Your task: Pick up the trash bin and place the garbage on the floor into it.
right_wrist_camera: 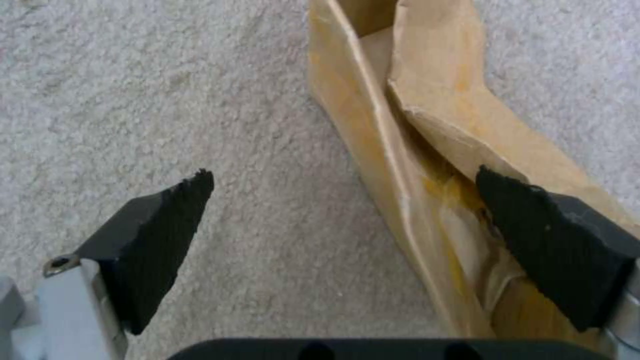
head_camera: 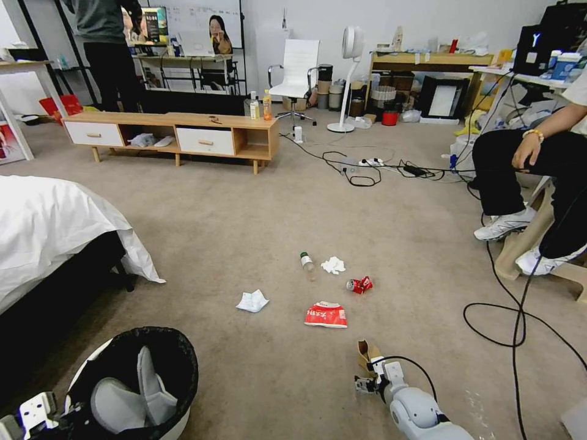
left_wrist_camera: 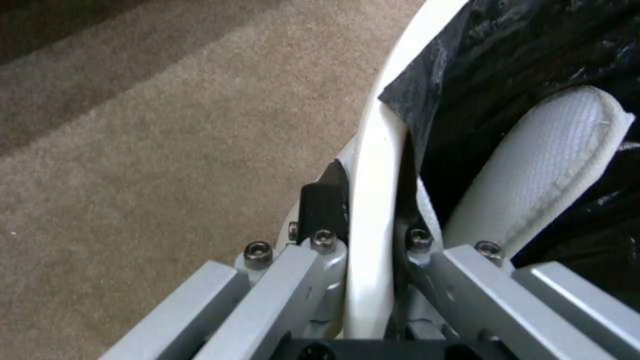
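Creased brown cardboard piece (right_wrist_camera: 427, 150) between right gripper (right_wrist_camera: 347, 240) pads.

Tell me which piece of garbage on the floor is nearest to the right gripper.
The brown cardboard piece, right at the open right gripper; the snack packet, can, tissues and bottle lie farther ahead.

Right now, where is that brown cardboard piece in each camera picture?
Head view: the cardboard is low and right of centre, on the carpet, just ahead of the right gripper.
Left wrist view: this camera faces the bin and carpet instead.
Right wrist view: the cardboard runs along one side; the open right gripper has one pad over it and the other over bare carpet.
Shared landmark: the beige carpet.
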Robot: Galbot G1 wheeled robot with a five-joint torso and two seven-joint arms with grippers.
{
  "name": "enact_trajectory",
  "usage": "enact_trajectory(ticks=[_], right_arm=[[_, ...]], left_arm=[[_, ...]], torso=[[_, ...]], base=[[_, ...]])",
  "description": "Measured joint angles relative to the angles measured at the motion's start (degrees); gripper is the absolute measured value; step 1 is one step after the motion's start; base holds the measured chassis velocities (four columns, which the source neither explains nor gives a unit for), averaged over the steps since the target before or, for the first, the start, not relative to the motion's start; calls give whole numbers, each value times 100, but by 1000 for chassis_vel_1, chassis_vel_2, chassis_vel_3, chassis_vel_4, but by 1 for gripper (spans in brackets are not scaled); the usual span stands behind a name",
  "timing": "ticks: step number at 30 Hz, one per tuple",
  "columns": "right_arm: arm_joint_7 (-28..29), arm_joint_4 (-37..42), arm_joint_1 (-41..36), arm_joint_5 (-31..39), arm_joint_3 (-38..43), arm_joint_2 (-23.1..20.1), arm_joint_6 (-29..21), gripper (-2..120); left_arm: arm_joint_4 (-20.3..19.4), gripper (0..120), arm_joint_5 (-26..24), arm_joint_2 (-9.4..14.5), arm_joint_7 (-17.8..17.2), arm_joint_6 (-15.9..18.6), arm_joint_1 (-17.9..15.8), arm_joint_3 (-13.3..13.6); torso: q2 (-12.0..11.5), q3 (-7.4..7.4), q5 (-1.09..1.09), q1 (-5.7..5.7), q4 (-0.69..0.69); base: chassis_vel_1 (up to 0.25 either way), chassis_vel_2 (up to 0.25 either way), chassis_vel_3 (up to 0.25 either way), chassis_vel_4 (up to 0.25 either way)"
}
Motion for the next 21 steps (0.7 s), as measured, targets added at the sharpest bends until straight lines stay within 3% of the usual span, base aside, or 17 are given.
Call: enact_trajectory(ticks=[21], right_arm=[[-38,-253,52,-148,-24,75,190,26]], left_arm=[[15,2,1,-15,4,0,22,-5]], torso=[[0,0,0,0,0]], base=[[0,0,0,0]])
